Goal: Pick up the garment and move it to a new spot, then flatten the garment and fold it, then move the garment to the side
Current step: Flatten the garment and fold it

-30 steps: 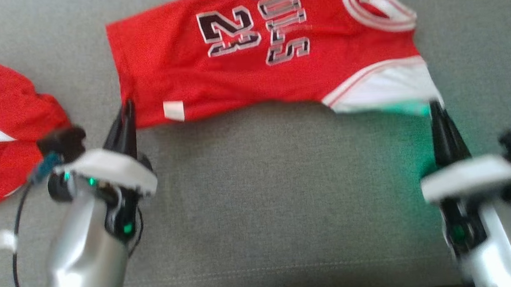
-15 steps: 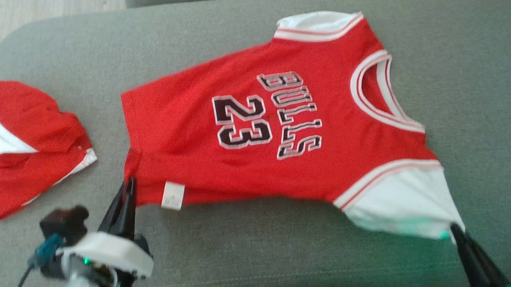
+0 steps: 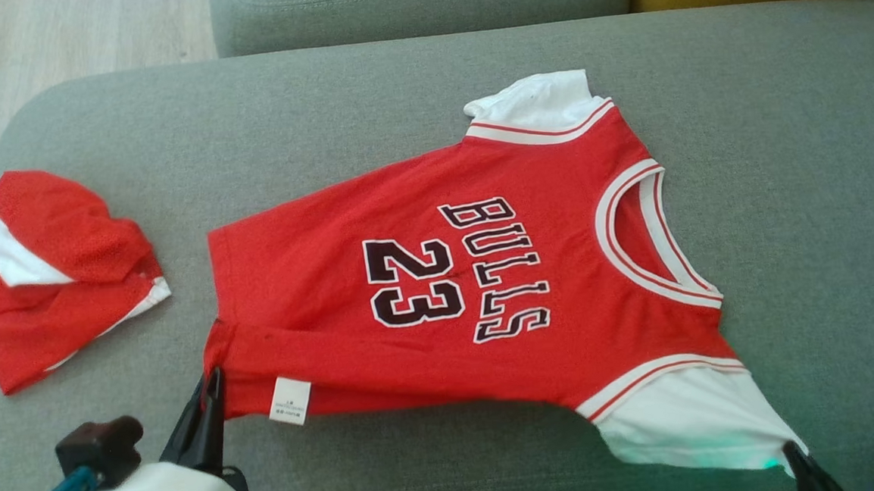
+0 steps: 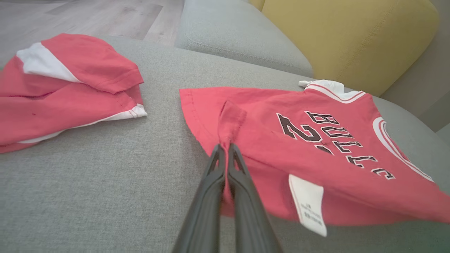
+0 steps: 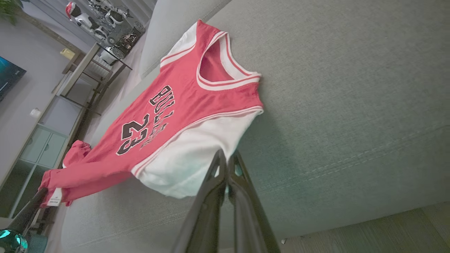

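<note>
Head view: red Bulls 23 jersey [image 3: 440, 291] sat mid-frame on the grey sofa seat [image 3: 324, 131], print up, neck toward 3 o'clock, hem toward 9. Left tool [image 3: 210, 384] at 7 o'clock was clenched on the near hem corner [image 3: 220, 357]. Right tool [image 3: 795, 455] at 5 o'clock was clenched on the near white sleeve [image 3: 690, 420]. The near edge was raised and pulled taut between the two grips, while the far edge lay on the seat. That looked like a two-point hold for dragging or spreading the cloth flat. A second red-and-white garment [image 3: 52, 277] lay bunched at 9 o'clock, well apart.

Left wrist view: both fingers pinched together on the hem corner, which was bunched into a small fold at the tips. The care label [image 4: 307, 203] hung loose at 4 o'clock, just beside the grip. A yellow cushion [image 4: 344, 38] sat at 1 o'clock behind the seat.

Right wrist view: fingers closed on the sleeve edge at centre. The jersey ran off toward 10 o'clock, its sleeve end lifted off the seat. It wasn't flat yet: the hem was creased and the far sleeve crumpled, so I judged flattening to be in progress and folding not begun.
</note>
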